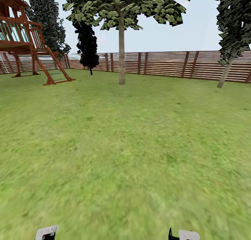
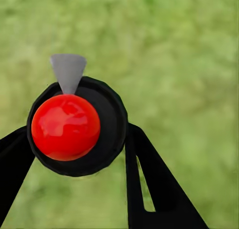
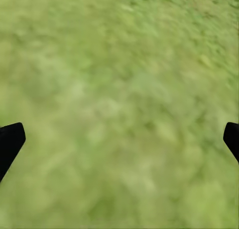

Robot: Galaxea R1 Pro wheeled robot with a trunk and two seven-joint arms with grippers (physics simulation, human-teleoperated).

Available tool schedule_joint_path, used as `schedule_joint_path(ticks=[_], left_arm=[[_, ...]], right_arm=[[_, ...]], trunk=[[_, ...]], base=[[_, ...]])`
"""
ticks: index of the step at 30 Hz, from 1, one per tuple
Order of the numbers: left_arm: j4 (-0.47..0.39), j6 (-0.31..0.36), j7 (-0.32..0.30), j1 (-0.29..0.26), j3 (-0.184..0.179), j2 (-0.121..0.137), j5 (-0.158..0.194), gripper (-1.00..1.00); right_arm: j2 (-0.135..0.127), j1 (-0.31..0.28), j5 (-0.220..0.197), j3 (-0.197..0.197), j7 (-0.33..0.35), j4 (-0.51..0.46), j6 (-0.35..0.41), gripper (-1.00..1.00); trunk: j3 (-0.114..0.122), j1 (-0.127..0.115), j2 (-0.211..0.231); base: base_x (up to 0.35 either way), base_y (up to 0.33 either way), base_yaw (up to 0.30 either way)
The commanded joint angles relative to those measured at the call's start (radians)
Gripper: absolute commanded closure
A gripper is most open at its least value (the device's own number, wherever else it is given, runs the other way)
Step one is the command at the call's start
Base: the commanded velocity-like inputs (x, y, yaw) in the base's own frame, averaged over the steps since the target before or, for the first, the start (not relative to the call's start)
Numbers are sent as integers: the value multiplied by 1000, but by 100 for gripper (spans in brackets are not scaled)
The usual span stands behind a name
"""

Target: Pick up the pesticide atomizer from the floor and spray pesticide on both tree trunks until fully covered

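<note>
Right up close, the left end effector [image 2: 74, 154] is clamped on the atomizer [image 2: 77, 126]: its black fingers [image 2: 149, 174] press the dark bottle from either side, with the red top [image 2: 65, 126] and grey nozzle [image 2: 68, 72] facing outward between them. Grass [image 2: 184, 64] lies blurred beyond it. The right end effector [image 3: 119, 139] holds nothing, its fingertips [image 3: 10, 141] spread wide apart over lawn. In the head view both wrists sit low at the edge, left [image 1: 46, 232] and right [image 1: 184, 234]. Far ahead of them stands a tree [image 1: 121, 10], its trunk [image 1: 121, 52] straight before the slatted fence [image 1: 164, 64]. A second, leaning trunk [image 1: 226, 72] stands well off on the right end effector's side, a wooden play tower [image 1: 24, 41] on the left's.
</note>
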Motion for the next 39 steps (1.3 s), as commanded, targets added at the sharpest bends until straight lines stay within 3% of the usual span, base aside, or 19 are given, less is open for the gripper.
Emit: schedule_joint_path(ticks=[1, 39], left_arm=[[1, -3, -3, -1, 9, 0, -10, 100], [1, -3, -3, -1, 9, -1, -10, 100]], right_arm=[[0, -1, 11, -8, -5, 1, -2, -100], [0, -1, 11, -8, -5, 1, -2, -100]], trunk=[[-1, 0, 0], [-1, 0, 0]], base=[[338, 0, 0], [338, 0, 0]])
